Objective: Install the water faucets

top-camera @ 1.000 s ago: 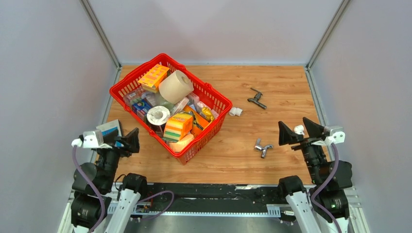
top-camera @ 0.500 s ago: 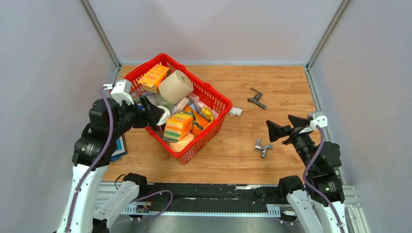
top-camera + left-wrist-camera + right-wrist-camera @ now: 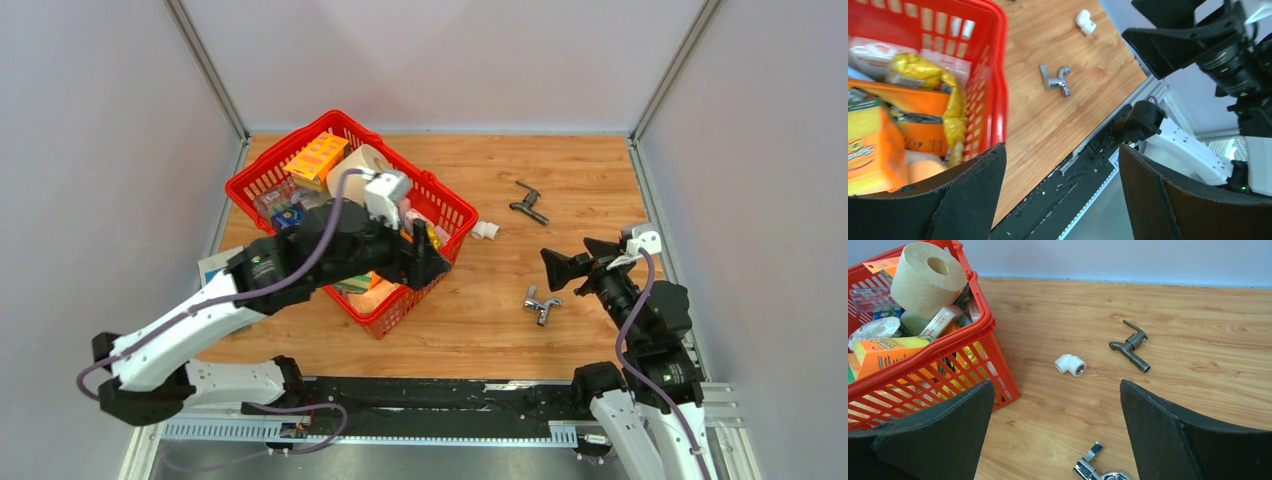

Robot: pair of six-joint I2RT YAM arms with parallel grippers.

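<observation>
- Faucets lie loose on the wood table (image 3: 600, 170), neither installed: the silver faucet (image 3: 541, 304) near the front edge, the dark faucet (image 3: 529, 203) farther back, well apart.
- Betw. them, just beside the red basket (image 3: 445, 190), sits a white pipe fitting (image 3: 485, 230), prob. the part a faucet screws into.
- At right, the right gripper (image 3: 567, 254) hovers near the silver faucet w/ jaws spread wide, nothing in them, aimed that way; not yet lined up for a pickup.
- Over the basket's near-right corner, the left gripper (image 3: 428, 268) hangs w/ jaws likewise apart & empty, arm stretched across the basket's groceries (image 3: 318, 158).
- Judgement: task at its start. Silver faucet is small, w/ a lever handle, on smooth wood, so a low, centred approach is needed or it may skid.
</observation>
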